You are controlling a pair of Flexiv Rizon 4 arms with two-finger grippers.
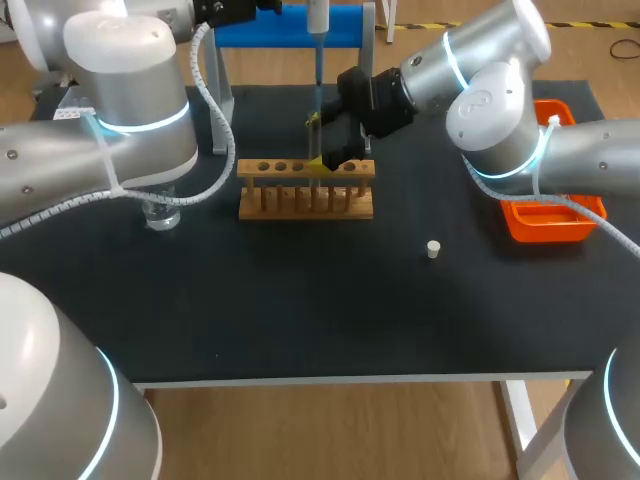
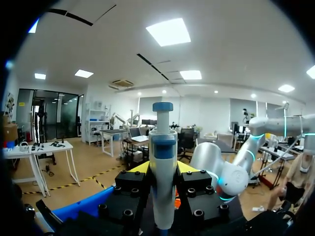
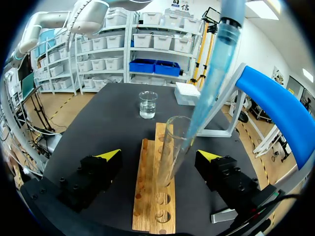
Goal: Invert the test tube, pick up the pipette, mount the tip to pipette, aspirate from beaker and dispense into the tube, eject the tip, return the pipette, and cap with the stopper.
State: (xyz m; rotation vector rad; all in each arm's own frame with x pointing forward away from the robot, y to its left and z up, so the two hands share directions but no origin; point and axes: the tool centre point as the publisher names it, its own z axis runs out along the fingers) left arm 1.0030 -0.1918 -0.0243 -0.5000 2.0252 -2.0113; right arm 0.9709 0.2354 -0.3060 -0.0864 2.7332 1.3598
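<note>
My left gripper (image 2: 162,169) is shut on the white and blue pipette (image 2: 163,172), which stands upright between its fingers. In the head view the pipette (image 1: 318,18) hangs over the wooden rack (image 1: 305,195), and its blue tip (image 1: 318,95) points down into the test tube (image 1: 313,135). The test tube (image 3: 172,147) stands mouth up in the rack (image 3: 150,206), with the tip (image 3: 206,93) slanting into its mouth. My right gripper (image 3: 160,164) is open, its fingers wide on either side of the tube without touching it. A white stopper (image 1: 433,249) lies on the mat.
A glass beaker (image 1: 160,212) with clear liquid stands left of the rack, under my left arm. An orange tray (image 1: 550,225) sits at the right edge. A blue pipette stand (image 1: 285,25) rises behind the rack. A white box (image 3: 189,92) lies near the beaker (image 3: 148,104).
</note>
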